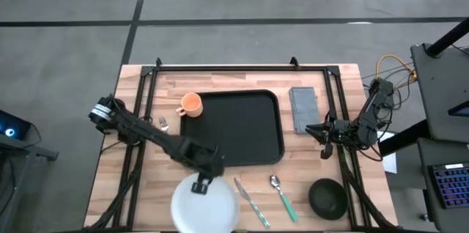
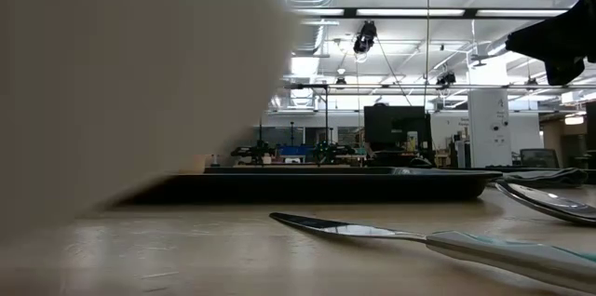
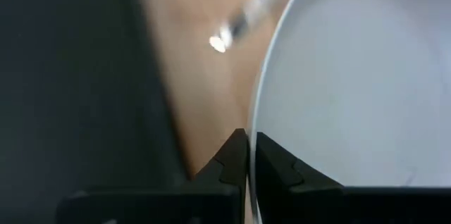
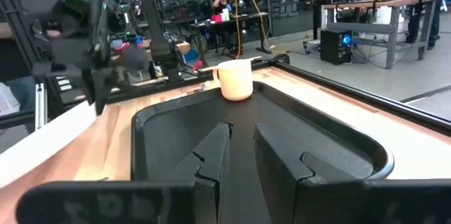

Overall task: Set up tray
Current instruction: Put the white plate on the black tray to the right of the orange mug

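Your left hand [image 1: 201, 182] sits at the far rim of the white plate [image 1: 205, 207], and its 2 fingers [image 3: 232, 160] are pinched on that rim: in the left wrist view the plate's thin edge runs straight down between them. The tray [image 1: 238, 127] lies just beyond this hand, flat on the table [image 1: 322, 90], its near edge close to the hand. An orange cup [image 1: 191, 103] stands at the tray's far left corner, farther out from the hand. On the hand's right, beside the plate, lie a knife [image 1: 250, 202] and a green-handled spoon [image 1: 281, 195], and past them a dark bowl [image 1: 327, 197].

Your right hand [image 1: 325, 147] hovers off the tray's right side, nothing between its fingers, which stand a little apart. In the right wrist view it looks along the tray toward the cup. A grey folded napkin [image 1: 303, 108] lies on the table just beyond it, beside the tray's right edge.
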Available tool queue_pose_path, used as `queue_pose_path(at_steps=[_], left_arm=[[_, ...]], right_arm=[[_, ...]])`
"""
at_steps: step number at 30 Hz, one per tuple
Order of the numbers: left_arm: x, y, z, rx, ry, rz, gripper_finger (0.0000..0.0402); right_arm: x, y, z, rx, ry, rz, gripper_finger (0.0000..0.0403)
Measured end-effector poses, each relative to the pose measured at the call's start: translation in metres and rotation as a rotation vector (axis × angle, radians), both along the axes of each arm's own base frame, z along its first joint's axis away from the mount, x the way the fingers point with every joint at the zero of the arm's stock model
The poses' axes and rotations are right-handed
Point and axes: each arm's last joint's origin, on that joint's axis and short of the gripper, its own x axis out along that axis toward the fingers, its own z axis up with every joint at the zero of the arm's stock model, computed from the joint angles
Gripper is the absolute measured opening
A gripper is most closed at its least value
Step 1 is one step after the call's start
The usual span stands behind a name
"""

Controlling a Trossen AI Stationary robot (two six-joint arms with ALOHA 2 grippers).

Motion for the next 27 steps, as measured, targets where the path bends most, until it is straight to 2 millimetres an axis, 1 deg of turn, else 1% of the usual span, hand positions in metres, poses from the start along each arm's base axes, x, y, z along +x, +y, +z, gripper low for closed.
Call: queue_pose_path(at_steps=[4, 7, 10, 16, 22, 27], left_arm=[[0.014, 0.031, 0.018, 0.004, -0.013, 0.099, 0.0001], [0.019, 0.058, 0.022, 0.016, 0.016, 0.154, 0.0001], [0.019, 0.082, 0.024, -0.01, 0.038, 0.176, 0.0], [0.02, 0.134, 0.034, -0.023, -0.053, 0.331, 0.0], [0.023, 0.177, 0.04, -0.012, -0.178, 0.42, 0.0], [0.022, 0.21, 0.039, 0.024, -0.299, 0.485, 0.0]], right_arm=[[0.0, 0.0, 0.0, 0.0, 0.002, 0.0, 0.0059], [0.001, 0.001, -0.001, 0.007, 0.006, 0.0, 0.0059], [0.002, 0.002, -0.003, 0.007, 0.015, -0.001, 0.0059], [0.004, 0.006, -0.008, 0.01, 0.041, -0.004, 0.0059], [0.007, 0.01, -0.015, 0.022, 0.072, -0.011, 0.0059], [0.009, 0.013, -0.019, 0.004, 0.092, -0.014, 0.0059]])
